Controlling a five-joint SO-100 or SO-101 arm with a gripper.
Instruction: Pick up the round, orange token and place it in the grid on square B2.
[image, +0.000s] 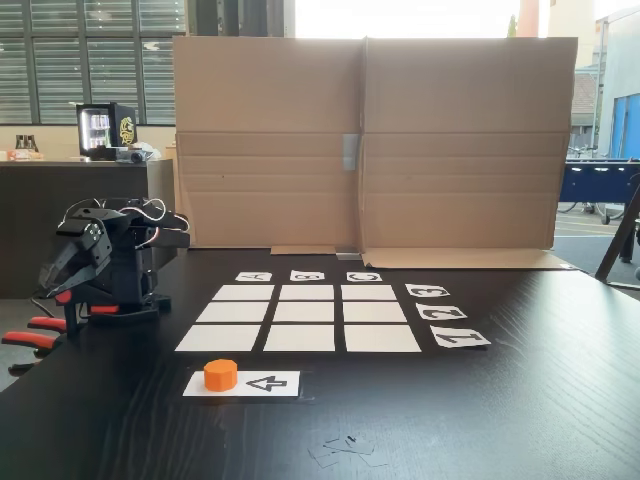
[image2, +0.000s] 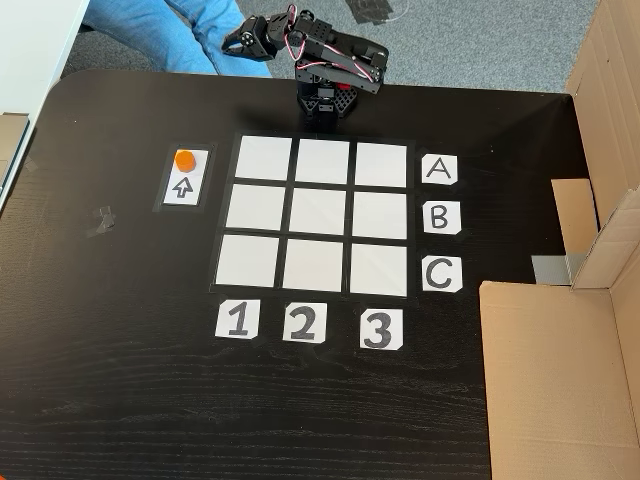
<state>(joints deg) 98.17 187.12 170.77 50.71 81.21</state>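
Nothing lifted yet — the round, orange token sits on the end of the white strip printed with a black arrow, just beside the grid and apart from it. Seen from above too: token at the top of the strip, left of the grid. Square B2 lies bare, as do the eight cells around it.

Arm folded back at its base at the table edge, gripper pointing down and away from the token in the side view; in the view from above, gripper hanging past the table edge. Holding nothing. The jaws stand closed.

Judged as the very start: reach not begun. Next move calls for unfolding the arm, swinging across to the strip, opening wide enough for the puck and coming down over it squarely before closing. Then a short carry to the centre cell.
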